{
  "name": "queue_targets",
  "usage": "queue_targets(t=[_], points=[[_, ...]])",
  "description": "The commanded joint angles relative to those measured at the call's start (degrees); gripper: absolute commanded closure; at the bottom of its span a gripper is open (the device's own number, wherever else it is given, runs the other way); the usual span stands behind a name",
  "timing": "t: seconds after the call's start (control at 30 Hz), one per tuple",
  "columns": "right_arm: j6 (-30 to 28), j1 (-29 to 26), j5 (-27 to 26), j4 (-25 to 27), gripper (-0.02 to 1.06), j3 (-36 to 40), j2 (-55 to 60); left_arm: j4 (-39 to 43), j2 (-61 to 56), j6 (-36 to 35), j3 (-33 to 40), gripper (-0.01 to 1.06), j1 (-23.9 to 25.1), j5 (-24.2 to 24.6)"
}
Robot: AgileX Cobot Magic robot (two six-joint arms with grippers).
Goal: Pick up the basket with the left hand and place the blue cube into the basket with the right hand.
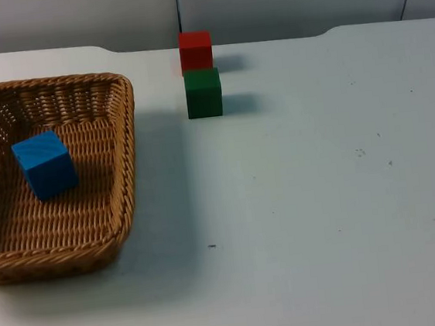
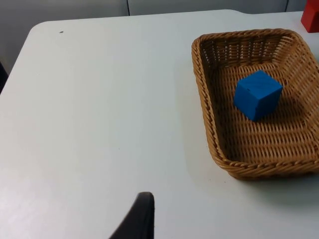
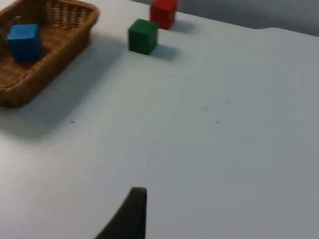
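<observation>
The blue cube [image 1: 44, 164] lies inside the wicker basket [image 1: 126, 141] at nine o'clock on the surface [image 1: 322, 199]. Finger spread of either gripper: cannot tell. A careless lift might tip the cube out.

Left claw's fingertip [image 2: 139, 219] black, tapered, matte, right claw's fingertip [image 3: 130, 215] black, curved, rounded end

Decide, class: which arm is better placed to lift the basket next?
Left, probably. The basket, with the blue cube already inside, sits on the table's left side, and the left wrist view faces it closely.
</observation>
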Motion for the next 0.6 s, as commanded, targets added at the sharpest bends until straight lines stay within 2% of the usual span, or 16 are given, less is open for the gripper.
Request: queue_targets(t=[0.0,0.27,0.57], points=[[0.2,-5.0,-0.5,-0.2,0.0,0.5,-0.2,0.2,-0.2,-0.4,0.2,0.11,0.2,-0.6],[0.2,-19.4,-0.5,-0.2,0.0,0.5,-0.2,0.2,-0.2,-0.4,0.2,0.11,0.2,-0.6],[0.2,-26.2,-0.5,-0.2,0.0,0.5,-0.2,0.2,-0.2,-0.4,0.2,0.11,0.2,-0.6]])
